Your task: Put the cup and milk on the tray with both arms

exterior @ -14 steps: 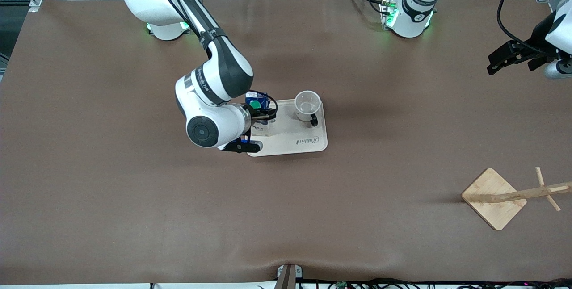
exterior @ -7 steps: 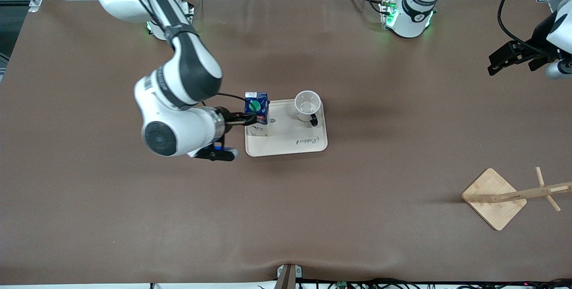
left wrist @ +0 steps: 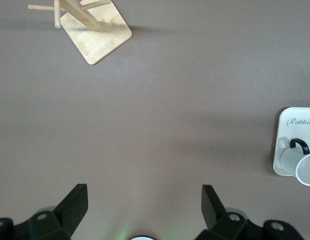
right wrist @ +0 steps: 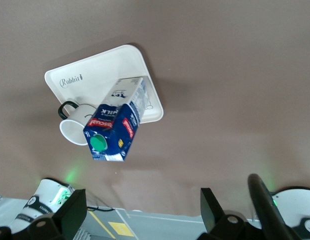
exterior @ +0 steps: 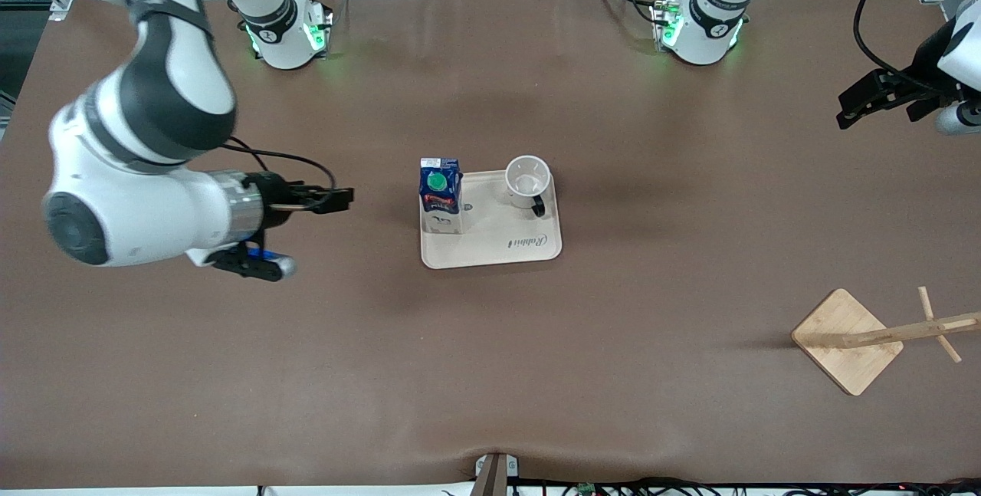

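The right end effector (exterior: 337, 199) hangs released and empty over the desk (exterior: 490, 373), well apart from the tray (exterior: 498, 243) toward the right arm's end; 0.5 s ago it was at the milk (exterior: 441, 193). The milk now stands free on the tray beside the cup (exterior: 526, 182), so both placements look done. The left end effector (left wrist: 142, 200), also spread wide, waits off the left arm's end, unmoved.

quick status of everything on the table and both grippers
milk: upright on the tray
cup: upright on the tray, empty
tray: flat on the table
wooden rack: standing, nothing on it
right gripper: open, empty
left gripper: open, waiting
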